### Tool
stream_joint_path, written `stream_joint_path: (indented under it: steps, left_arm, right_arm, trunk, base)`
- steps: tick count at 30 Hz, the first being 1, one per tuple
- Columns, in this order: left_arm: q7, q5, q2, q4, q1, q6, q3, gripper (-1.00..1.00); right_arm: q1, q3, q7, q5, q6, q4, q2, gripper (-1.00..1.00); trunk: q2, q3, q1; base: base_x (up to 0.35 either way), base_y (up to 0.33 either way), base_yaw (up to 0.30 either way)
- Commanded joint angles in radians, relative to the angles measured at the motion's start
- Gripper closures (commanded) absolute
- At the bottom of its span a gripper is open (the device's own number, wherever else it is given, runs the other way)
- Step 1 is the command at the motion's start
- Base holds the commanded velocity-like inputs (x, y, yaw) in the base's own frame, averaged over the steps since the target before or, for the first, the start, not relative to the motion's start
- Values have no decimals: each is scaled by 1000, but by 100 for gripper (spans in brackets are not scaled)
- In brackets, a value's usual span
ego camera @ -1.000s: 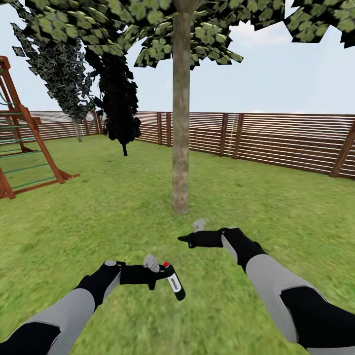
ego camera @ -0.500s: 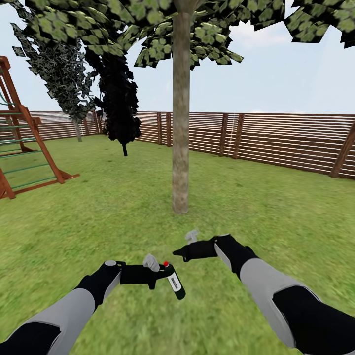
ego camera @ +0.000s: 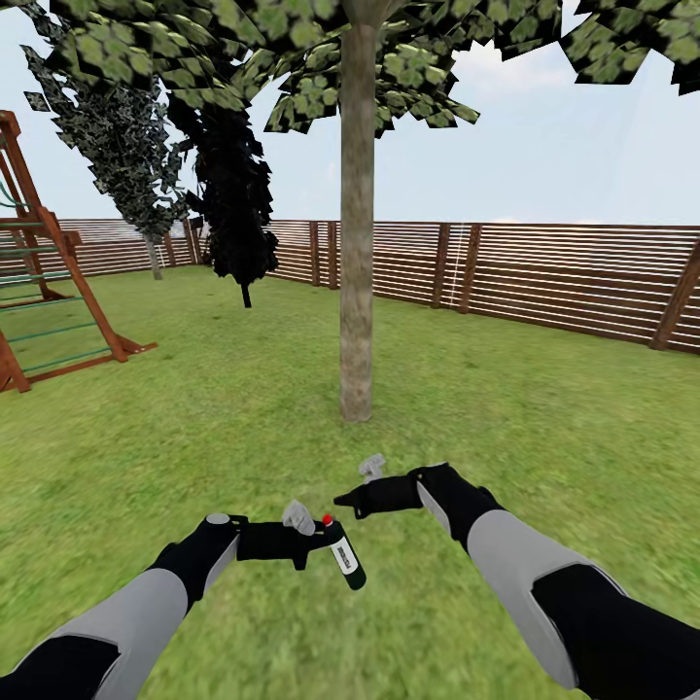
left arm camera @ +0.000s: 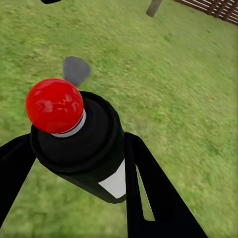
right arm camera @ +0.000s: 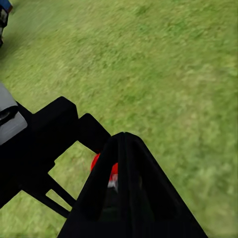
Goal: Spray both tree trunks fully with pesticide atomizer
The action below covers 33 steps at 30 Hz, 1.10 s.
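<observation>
I stand on the garden's grass lawn [ego camera: 544,428]; the paved floor is out of view. My left gripper [ego camera: 326,544] is shut on the pesticide atomizer [ego camera: 346,561], a dark bottle with a white label and a red spot on top. In the left wrist view the atomizer [left arm camera: 87,148] sits between the two black fingers [left arm camera: 148,193]. My right gripper [ego camera: 344,506] is shut and empty, just above and beside the bottle's top. Past its joined fingers [right arm camera: 124,183], the right wrist view catches the red spot [right arm camera: 113,169]. A tree trunk [ego camera: 356,253] rises straight ahead, bare, with a leafy canopy above.
A brown slat fence [ego camera: 544,277] rings the lawn behind the tree. A wooden climbing frame [ego camera: 44,292] stands at the far left. Two narrow dark trees [ego camera: 233,204] grow near the back-left fence. Open grass lies between me and the trunk.
My right arm has drawn back toward me and to the left, bringing its gripper close to the atomizer's top. The left arm and bottle have stayed put.
</observation>
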Motion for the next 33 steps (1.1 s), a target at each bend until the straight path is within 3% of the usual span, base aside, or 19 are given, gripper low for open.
stream_joint_path:
  steps: [1, 17, 23, 26, 27, 29, 33]
  left_arm:
    - [-2, -3, 0, -1, -1, 0, 1, 100]
    - [-1, 0, 0, -1, -1, 0, 1, 100]
    - [71, 1, 0, -1, -1, -1, 4, 100]
    - [76, 1, 0, -1, -1, -2, 6, 100]
    - [77, 1, 0, -1, -1, -2, 6, 100]
    - [77, 1, 0, 0, -1, -2, 8, 100]
    - [77, 1, 1, 0, -1, -4, 11, 100]
  right_arm:
    - [-1, 3, 0, -6, 9, 4, 0, 100]
    - [1, 3, -1, -6, 8, 50, 10, 100]
    - [1, 3, -5, -5, 7, 49, 15, 100]
    - [0, -2, -126, -5, 4, 45, 7, 100]
    - [-1, -3, -174, -5, 4, 44, 2, -100]
    - [-2, -5, -263, -6, 1, 38, -18, -100]
    - [-3, -7, -433, -7, -1, 12, -87, -100]
  trunk:
    - [-2, -2, 1]
    - [-2, -2, 1]
    - [-2, -2, 1]
    - [-2, -2, 1]
    - [-2, -2, 1]
    - [-2, -2, 1]
    - [-2, -2, 1]
  base:
    - [0, 0, 0]
    - [0, 0, 0]
    - [0, 0, 0]
    - [0, 0, 0]
    - [0, 0, 0]
    - [0, 0, 0]
    - [0, 0, 0]
